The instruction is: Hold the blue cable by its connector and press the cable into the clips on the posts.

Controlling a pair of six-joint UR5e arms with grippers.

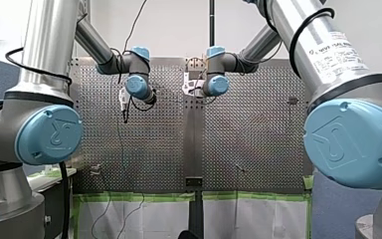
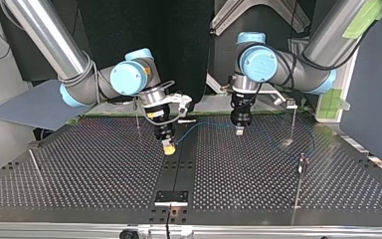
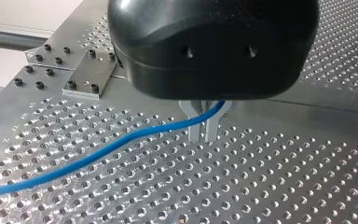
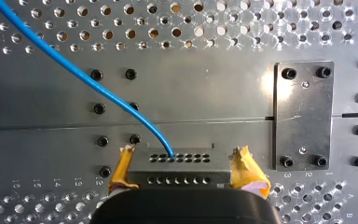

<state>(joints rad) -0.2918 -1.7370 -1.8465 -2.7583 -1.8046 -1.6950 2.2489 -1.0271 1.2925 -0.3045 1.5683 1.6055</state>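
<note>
- Surface (image 2: 79, 169): perforated metal, with a dark seam (image 2: 179, 169) running near to far down the middle of the top view.
- Right arm (image 2: 79, 84) comes in at the top view's left and left arm (image 2: 298, 74) at its right. Both reach down near the middle, toward that view's far side.
- Right pincer (image 2: 168, 147): clenched on the connector (image 4: 179, 163), with a yellow pad (image 4: 248, 171) at each end of it, over the seam.
- Left pincer (image 2: 239, 131): to the right of the other in the top view. Its metal fingers (image 3: 195, 130) are closed beside the cable (image 3: 121, 142), tips close to the surface.
- Posts (image 2: 302, 167): thin, upright and well apart, the cable running to the near right one.
- Cable: blue, plugged into the connector. It arches right to the left pincer, then runs low over the surface.
</note>
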